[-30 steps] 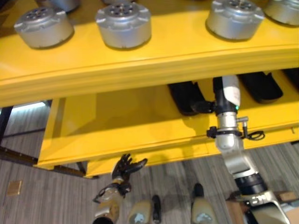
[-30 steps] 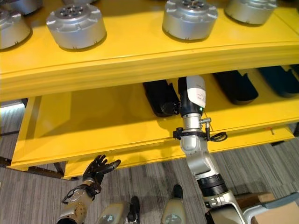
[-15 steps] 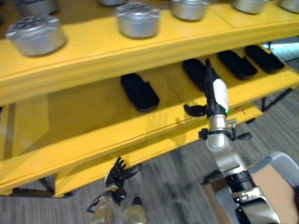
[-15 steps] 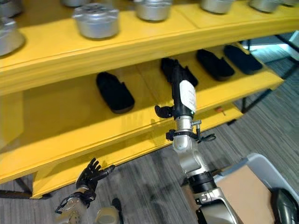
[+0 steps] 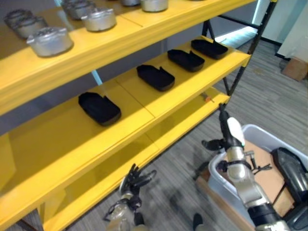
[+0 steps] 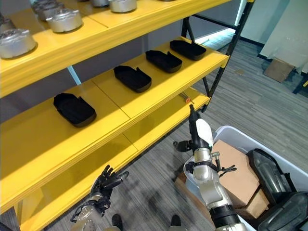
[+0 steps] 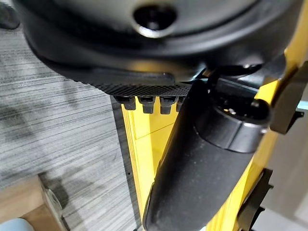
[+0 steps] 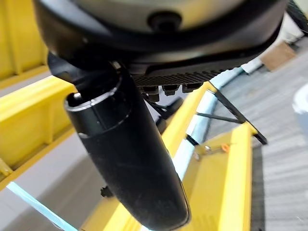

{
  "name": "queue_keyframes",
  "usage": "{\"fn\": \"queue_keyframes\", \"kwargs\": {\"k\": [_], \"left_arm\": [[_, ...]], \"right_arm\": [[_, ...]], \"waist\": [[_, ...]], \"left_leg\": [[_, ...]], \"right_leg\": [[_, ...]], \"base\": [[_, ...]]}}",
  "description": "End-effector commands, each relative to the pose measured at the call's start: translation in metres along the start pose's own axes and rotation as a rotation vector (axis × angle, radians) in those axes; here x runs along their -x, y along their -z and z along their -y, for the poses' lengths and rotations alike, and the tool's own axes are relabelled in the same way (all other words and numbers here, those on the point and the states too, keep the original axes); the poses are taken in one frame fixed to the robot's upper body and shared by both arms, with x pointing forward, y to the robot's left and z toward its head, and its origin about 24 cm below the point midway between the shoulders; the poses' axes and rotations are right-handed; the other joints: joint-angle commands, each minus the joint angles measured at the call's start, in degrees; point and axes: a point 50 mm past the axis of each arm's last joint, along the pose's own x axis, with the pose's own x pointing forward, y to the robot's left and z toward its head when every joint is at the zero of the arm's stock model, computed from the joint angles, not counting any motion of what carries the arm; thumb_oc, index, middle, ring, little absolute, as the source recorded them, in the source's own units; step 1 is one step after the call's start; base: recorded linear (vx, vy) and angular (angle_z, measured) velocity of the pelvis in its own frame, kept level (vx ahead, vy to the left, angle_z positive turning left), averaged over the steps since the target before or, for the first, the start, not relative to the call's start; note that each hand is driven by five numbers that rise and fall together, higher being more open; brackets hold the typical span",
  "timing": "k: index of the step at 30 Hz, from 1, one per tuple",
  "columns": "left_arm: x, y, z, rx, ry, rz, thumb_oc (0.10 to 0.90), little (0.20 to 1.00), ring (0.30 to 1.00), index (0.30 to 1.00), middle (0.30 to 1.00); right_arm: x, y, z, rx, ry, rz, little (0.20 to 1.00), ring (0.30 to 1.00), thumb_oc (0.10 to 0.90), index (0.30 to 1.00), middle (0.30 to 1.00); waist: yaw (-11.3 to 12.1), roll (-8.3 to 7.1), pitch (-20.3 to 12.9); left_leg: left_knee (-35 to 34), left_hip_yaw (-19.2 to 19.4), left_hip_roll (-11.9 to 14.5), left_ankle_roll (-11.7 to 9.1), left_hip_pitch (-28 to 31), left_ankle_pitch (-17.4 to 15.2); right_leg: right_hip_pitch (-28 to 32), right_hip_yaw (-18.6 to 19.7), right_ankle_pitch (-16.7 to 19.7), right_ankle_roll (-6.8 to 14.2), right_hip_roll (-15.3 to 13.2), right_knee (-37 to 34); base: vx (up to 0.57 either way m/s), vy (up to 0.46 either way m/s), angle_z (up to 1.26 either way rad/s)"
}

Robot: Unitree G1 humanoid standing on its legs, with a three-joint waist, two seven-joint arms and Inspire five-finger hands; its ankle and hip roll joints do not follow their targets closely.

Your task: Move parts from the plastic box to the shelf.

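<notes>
Several black moulded parts lie in a row on the yellow shelf's middle level (image 5: 139,103): one at the left (image 5: 99,108), one in the middle (image 5: 155,77), more toward the right end (image 5: 186,59). A pale plastic box (image 6: 231,131) stands on the floor at the lower right with black parts (image 6: 267,175) beside a cardboard sheet (image 6: 236,168). My right hand (image 5: 232,134) points level and forward at the box's near-left corner, below the shelf's front edge, open and empty. My left hand (image 5: 134,179) hangs low over the floor before the bottom shelf, open with fingers spread.
Round silver metal parts (image 5: 50,41) stand along the top shelf. A black shelf leg (image 5: 240,67) slants down at the shelf's right end. A cardboard box (image 5: 293,67) sits on the grey carpet at the far right. Open floor lies between the shelf and the plastic box.
The camera has swung right and drawn back from the shelf. My right hand has come out of the middle shelf, empty, down to the plastic box. My left hand stays low and open.
</notes>
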Motion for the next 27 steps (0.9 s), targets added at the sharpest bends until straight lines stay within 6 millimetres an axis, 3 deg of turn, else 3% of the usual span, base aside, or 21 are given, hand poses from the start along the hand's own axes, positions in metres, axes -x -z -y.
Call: {"fn": "queue_keyframes", "kwargs": {"k": [1, 5, 6, 7, 8, 10, 11, 15, 21, 27], "left_arm": [[-0.016, -0.044, 0.026, -0.050, 0.110, 0.186, 0.900, 1.000, 1.000, 1.000, 1.000], [-0.017, -0.049, 0.025, -0.052, 0.105, 0.201, 0.900, 1.000, 1.000, 1.000, 1.000], [-0.017, -0.059, 0.024, -0.044, 0.102, 0.238, 0.900, 1.000, 1.000, 1.000, 1.000], [-0.017, -0.059, 0.024, -0.044, 0.102, 0.238, 0.900, 1.000, 1.000, 1.000, 1.000], [-0.017, -0.067, 0.022, -0.041, 0.099, 0.263, 0.900, 1.000, 1.000, 1.000, 1.000], [-0.015, -0.067, 0.014, -0.044, 0.085, 0.260, 0.900, 1.000, 1.000, 1.000, 1.000], [-0.014, -0.067, 0.014, -0.042, 0.087, 0.263, 0.900, 1.000, 1.000, 1.000, 1.000], [-0.013, -0.075, 0.016, -0.035, 0.100, 0.296, 0.900, 1.000, 1.000, 1.000, 1.000], [-0.012, -0.079, 0.025, -0.034, 0.135, 0.310, 0.900, 1.000, 1.000, 1.000, 1.000], [-0.014, -0.087, 0.034, -0.061, 0.163, 0.328, 0.900, 1.000, 1.000, 1.000, 1.000]], "right_arm": [[-0.023, -0.049, 0.043, -0.134, 0.193, 0.218, 1.000, 1.000, 0.900, 1.000, 1.000], [-0.022, -0.040, 0.036, -0.155, 0.150, 0.172, 1.000, 1.000, 0.900, 1.000, 1.000], [-0.029, -0.048, 0.034, -0.148, 0.145, 0.194, 1.000, 1.000, 0.900, 1.000, 1.000], [-0.029, -0.048, 0.034, -0.148, 0.145, 0.194, 1.000, 1.000, 0.900, 1.000, 1.000], [-0.034, -0.052, 0.026, -0.182, 0.118, 0.198, 1.000, 1.000, 0.900, 1.000, 1.000], [-0.034, -0.050, 0.017, -0.227, 0.071, 0.179, 1.000, 1.000, 0.900, 1.000, 1.000], [-0.031, -0.040, 0.008, -0.255, 0.022, 0.134, 1.000, 1.000, 0.900, 1.000, 1.000], [-0.025, -0.032, -0.007, -0.296, -0.063, 0.091, 1.000, 1.000, 0.900, 1.000, 1.000], [-0.018, -0.022, -0.013, -0.343, -0.081, 0.044, 1.000, 1.000, 0.900, 1.000, 1.000], [-0.021, -0.025, -0.017, -0.357, -0.086, 0.044, 1.000, 1.000, 0.900, 1.000, 1.000]], "waist": [[-0.1, -4.68, -0.9], [-0.4, -4.71, -1.1], [1.6, -5.21, -0.1], [1.7, -5.20, -0.1], [4.1, -5.31, 0.6], [5.7, -5.01, 0.5], [6.2, -4.76, -0.3], [7.1, -4.60, -1.0], [6.4, -4.67, -4.0], [5.0, -4.15, -4.2]], "left_leg": [[2.3, 1.3, -3.8, 1.8, 3.0, -3.8], [5.9, -2.4, -3.9, 2.4, 3.2, -4.8], [10.3, -10.5, -7.2, 3.2, 0.0, -5.5], [10.5, -10.4, -7.2, 3.2, -0.1, -5.6], [11.9, -15.2, -12.3, 4.2, -3.9, -6.7], [9.2, -15.2, -14.8, 5.6, -5.0, -7.8], [6.9, -15.0, -15.8, 6.2, -6.2, -7.0], [6.2, -17.8, -18.0, 6.3, -9.5, -5.1], [1.8, -15.5, -15.8, 5.9, -5.8, -5.0], [1.0, -14.5, -16.0, 5.7, -3.8, -5.0]], "right_leg": [[1.8, 0.8, 0.9, -5.1, 4.9, 0.0], [1.6, 2.4, 0.6, -5.4, 5.6, 0.0], [1.1, 5.9, 0.4, -6.0, 6.6, 0.0], [1.1, 5.9, 0.4, -6.0, 6.6, 0.0], [1.3, 9.4, 0.3, -6.4, 8.1, 0.0], [2.0, 11.6, 0.2, -6.8, 9.7, 0.0], [2.4, 12.8, 0.5, -6.8, 10.6, 0.0], [3.4, 16.1, 0.5, -6.7, 11.3, 0.0], [1.6, 16.2, 0.6, -6.5, 10.5, 0.0], [0.8, 17.0, 1.0, -6.6, 9.5, 0.0]], "base": [[0.00, -0.149, -0.06], [-0.01, -0.169, -0.21], [-0.07, -0.162, -0.65], [-0.11, -0.282, -1.51], [-0.03, -0.155, -1.37], [0.02, -0.130, -1.49], [0.08, -0.042, -2.12], [0.07, 0.014, -0.77], [0.09, 0.063, -0.49], [0.08, 0.091, -0.26]]}}
